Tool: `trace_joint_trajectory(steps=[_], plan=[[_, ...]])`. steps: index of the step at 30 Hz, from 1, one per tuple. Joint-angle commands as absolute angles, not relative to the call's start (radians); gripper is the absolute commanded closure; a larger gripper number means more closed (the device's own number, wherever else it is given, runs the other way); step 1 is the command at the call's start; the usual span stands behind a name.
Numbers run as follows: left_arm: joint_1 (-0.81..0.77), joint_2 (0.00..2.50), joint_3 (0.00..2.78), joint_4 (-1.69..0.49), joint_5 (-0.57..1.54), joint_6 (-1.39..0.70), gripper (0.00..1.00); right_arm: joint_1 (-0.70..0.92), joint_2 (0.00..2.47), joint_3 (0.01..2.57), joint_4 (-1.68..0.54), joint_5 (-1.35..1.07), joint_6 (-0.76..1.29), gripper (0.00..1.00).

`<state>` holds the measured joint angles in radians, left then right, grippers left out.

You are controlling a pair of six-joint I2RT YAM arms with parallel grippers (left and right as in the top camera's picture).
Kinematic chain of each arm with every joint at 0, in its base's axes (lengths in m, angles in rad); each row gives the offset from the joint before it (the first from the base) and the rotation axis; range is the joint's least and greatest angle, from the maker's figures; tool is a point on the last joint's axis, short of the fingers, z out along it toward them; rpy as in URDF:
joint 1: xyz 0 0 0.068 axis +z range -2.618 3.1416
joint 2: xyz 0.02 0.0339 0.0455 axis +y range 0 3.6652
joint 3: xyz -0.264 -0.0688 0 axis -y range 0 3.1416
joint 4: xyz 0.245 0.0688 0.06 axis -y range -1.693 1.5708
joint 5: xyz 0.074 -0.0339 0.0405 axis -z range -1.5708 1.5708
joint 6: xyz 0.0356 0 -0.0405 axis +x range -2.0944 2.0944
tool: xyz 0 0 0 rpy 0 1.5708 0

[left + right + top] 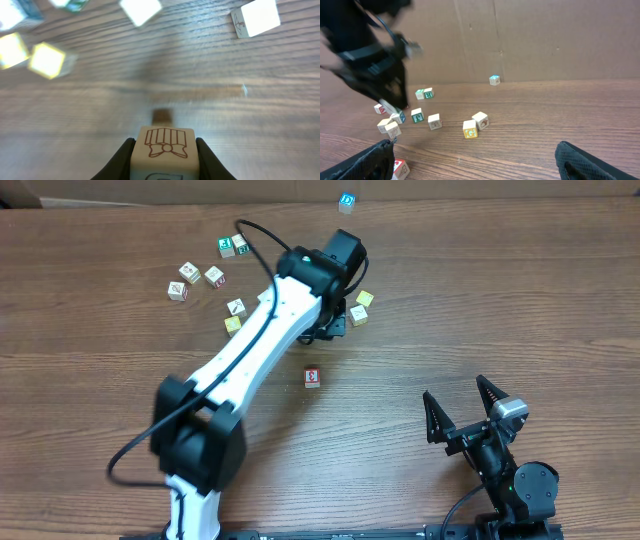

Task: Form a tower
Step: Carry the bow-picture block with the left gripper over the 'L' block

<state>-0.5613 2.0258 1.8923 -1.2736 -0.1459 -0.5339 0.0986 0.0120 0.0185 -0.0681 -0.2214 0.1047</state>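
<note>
My left gripper (pixel 164 143) is shut on a cream cube (pixel 164 150) with a red-brown drawing on its top face, held a little above the wood. Its shadow (pixel 161 116) lies on the table just ahead. In the overhead view the left gripper (pixel 335 318) sits under its wrist beside a yellow cube (pixel 365 299) and a cream cube (pixel 358 315). A red-marked cube (pixel 312 376) lies alone near the middle. My right gripper (pixel 455 390) (pixel 474 147) stands open over bare wood, holding nothing. The tower is out of view: only single cubes show.
Several loose cubes (pixel 214 276) lie scattered at the back left, with two green ones (pixel 232 246) behind them. A blue cube (pixel 346 202) sits at the far edge by the cardboard wall (pixel 545 40). The left arm (pixel 250 350) crosses the table's middle.
</note>
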Motion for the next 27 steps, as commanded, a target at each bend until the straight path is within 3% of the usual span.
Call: trace_joint_trajectory(steps=[1,27], plan=[[-0.561,1.933,1.916,-1.319,-0.175,-0.601,0.96,0.094,0.003,0.008,-0.063,-0.222,0.107,0.0],[-0.569,1.904,1.658,-1.3,-0.075,-0.846,0.96,0.094,0.003,0.008,-0.063,-0.222,0.107,0.0]])
